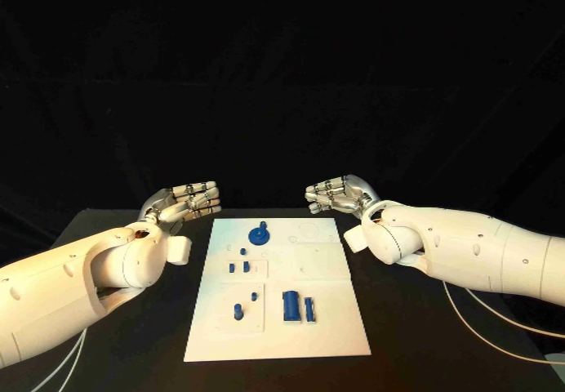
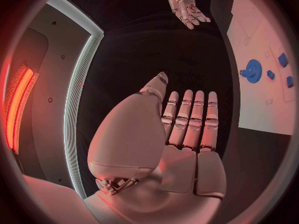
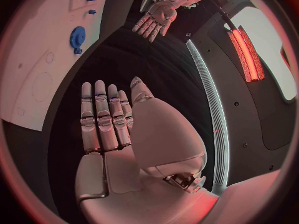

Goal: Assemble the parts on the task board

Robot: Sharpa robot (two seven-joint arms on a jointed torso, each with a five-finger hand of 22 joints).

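Note:
The white task board (image 1: 330, 282) lies in the middle of the black table. A blue gear-shaped part (image 1: 260, 237) stands near its far end; the same gear (image 2: 252, 69) (image 3: 77, 36) shows in both wrist views. Small blue pieces (image 1: 239, 266) sit mid-board, and longer blue blocks (image 1: 291, 305) lie nearer me. My left hand (image 1: 189, 201) hovers beyond the board's far left corner, fingers close together, holding nothing. My right hand (image 1: 338, 194) hovers off the far right corner, also holding nothing. Each wrist view shows its own flat palm (image 2: 187, 124) (image 3: 106, 119) and the other hand (image 2: 186, 6) (image 3: 156, 19).
Black table (image 1: 141, 327) surrounds the board on both sides. A white cable (image 1: 482, 335) trails from the right arm over the table at the near right. The board's far right part (image 1: 324, 261) carries only shallow outlines.

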